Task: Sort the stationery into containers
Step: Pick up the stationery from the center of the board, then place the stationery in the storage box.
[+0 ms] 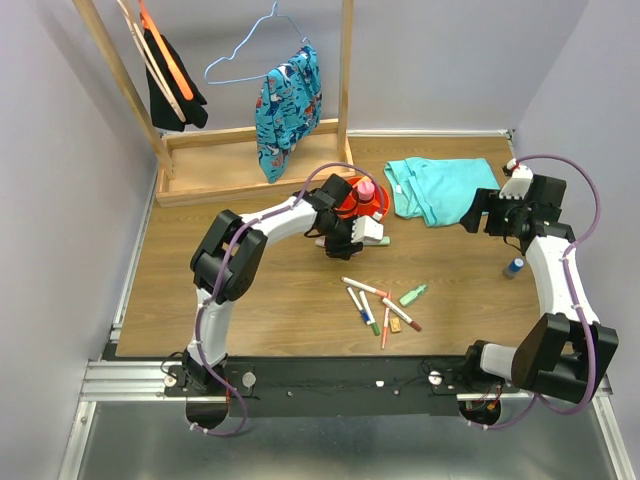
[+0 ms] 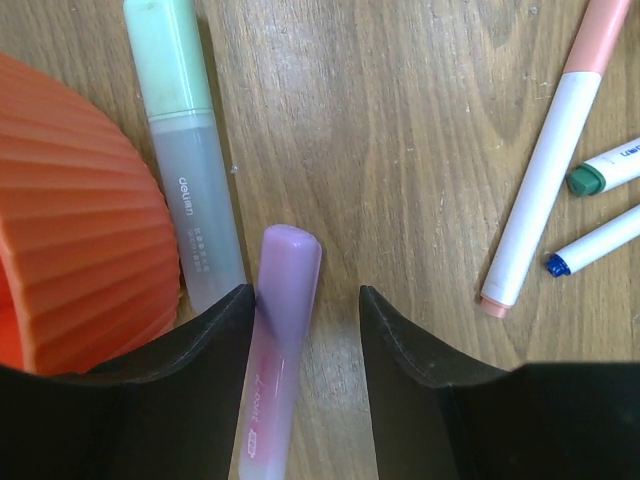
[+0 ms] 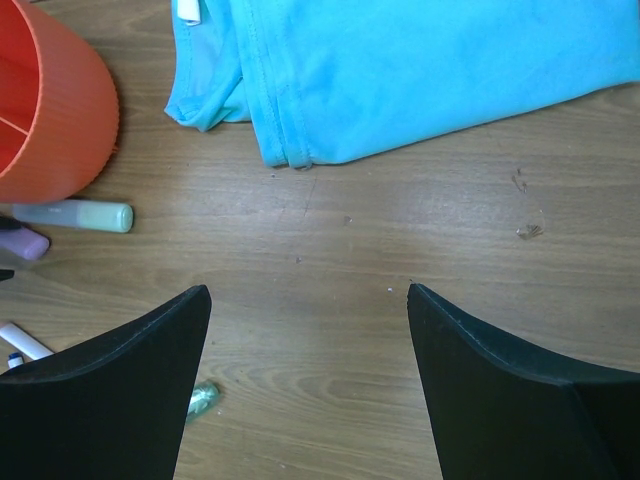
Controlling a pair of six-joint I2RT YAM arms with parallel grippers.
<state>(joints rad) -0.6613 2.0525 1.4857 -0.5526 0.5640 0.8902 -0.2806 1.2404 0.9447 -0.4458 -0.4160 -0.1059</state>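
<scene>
The orange-red bowl stands mid-table with a pink bottle in it. My left gripper is down at its near side. In the left wrist view the gripper is open around a pink-purple highlighter lying on the wood. The highlighter touches the left finger, with a gap to the right one. A green highlighter lies against the bowl. Several thin white pens and a green item lie nearer the front. My right gripper is open and empty over bare wood.
A teal cloth lies at the back right, close to my right gripper. A small blue-capped item stands by the right arm. A wooden rack with hangers and clothes fills the back left.
</scene>
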